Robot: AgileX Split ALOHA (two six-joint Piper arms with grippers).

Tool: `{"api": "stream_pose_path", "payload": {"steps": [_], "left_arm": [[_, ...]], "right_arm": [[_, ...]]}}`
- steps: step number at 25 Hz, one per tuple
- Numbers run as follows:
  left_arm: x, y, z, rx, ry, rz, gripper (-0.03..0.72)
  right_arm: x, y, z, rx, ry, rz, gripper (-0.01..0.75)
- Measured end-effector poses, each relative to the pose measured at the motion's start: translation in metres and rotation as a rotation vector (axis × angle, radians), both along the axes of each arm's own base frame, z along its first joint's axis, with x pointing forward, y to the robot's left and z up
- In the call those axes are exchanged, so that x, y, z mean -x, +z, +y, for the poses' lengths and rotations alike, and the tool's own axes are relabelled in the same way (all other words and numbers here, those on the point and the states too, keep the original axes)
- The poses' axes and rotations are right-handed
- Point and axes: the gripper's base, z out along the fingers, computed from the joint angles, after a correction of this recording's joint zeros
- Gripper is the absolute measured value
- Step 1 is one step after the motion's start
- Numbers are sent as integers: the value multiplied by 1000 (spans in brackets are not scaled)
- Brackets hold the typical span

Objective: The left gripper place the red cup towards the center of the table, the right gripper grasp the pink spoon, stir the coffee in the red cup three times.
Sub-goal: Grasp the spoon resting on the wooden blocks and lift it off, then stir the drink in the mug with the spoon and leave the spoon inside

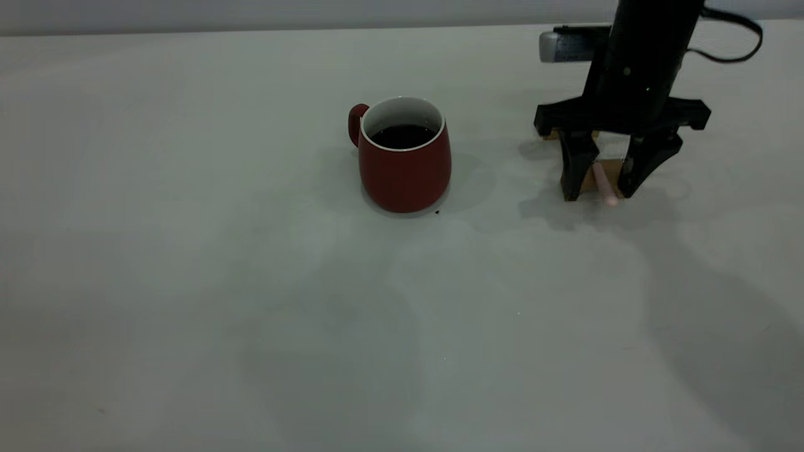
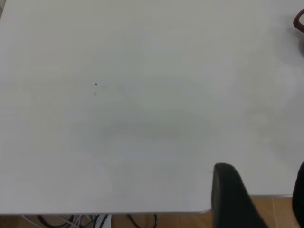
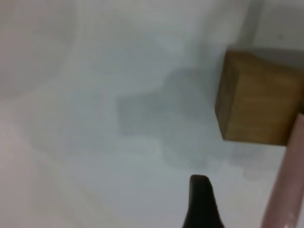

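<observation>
Right arm reaches straight down at far right of the exterior view, right gripper (image 1: 600, 188) fingers spread, tips at table level. Left gripper (image 2: 259, 199) barely visible, parked off-side.

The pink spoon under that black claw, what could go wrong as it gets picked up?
The right gripper straddles the pink spoon, which rests on a tan wooden block; closing might nudge the block or let the slim handle slip. Later, the partly filled red cup could spill coffee if bumped.

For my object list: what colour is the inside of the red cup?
White, above the dark coffee; the red cup shows this best in the exterior view.
</observation>
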Motion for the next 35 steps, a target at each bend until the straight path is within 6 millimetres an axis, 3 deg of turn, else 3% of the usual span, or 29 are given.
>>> {"api": "stream_pose_path", "payload": {"steps": [4,7,10,13,17,19,22,25,31,35], "left_arm": [[0,0,0,0,0,0,392],[0,0,0,0,0,0,392],[0,0,0,0,0,0,392],[0,0,0,0,0,0,392],[0,0,0,0,0,0,392],[0,0,0,0,0,0,392],[0,0,0,0,0,0,392],[0,0,0,0,0,0,392],[0,0,0,0,0,0,392],[0,0,0,0,0,0,392]], "right_arm": [[2,-16,-3,7,-7,24,578],[1,-17,-5,23,10,11,516],[0,-17,-8,51,39,5,356],[0,-17,-11,77,61,3,120],[2,-5,-12,90,64,28,119],[3,18,-11,82,55,39,119],[7,72,-4,-13,-23,50,119],[14,107,12,-202,-124,96,119],[17,122,53,-719,-270,281,119],[9,138,68,-992,-401,334,119]]}}
